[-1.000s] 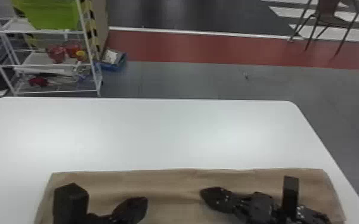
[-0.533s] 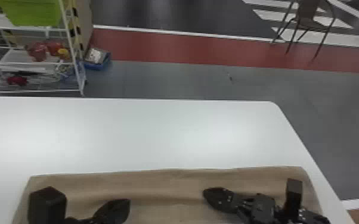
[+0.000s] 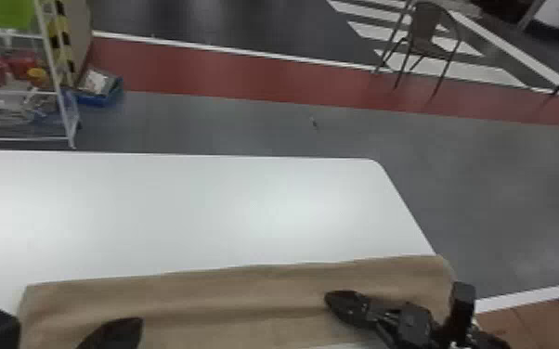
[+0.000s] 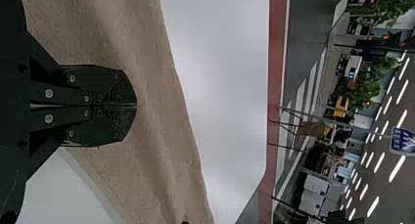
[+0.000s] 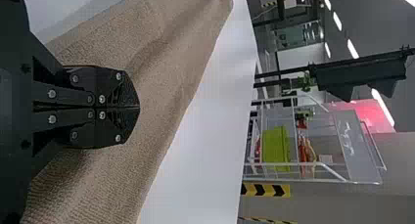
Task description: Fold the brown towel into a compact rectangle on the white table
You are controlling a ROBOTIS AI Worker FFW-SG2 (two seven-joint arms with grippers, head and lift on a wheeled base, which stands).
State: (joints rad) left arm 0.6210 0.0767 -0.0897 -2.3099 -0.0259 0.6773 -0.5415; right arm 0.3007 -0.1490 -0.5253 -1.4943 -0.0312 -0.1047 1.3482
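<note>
I'm keeping my left claw [image 3: 127, 327] and right claw [image 3: 334, 299] closed above the brown towel [image 3: 246, 301], which is lying lengthwise, softly rippled, along the near side of the white table [image 3: 199, 209]. Beyond, a red floor strip [image 3: 246, 72] is running across; a shelf rack [image 3: 54, 69] is standing far left, a chair [image 3: 423, 28] far right.

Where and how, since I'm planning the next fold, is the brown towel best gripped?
Probably grip the towel at its far right corner, coming from the right: it lies as a long strip, and that corner reaches the table's right edge, perhaps easing a pinch.
</note>
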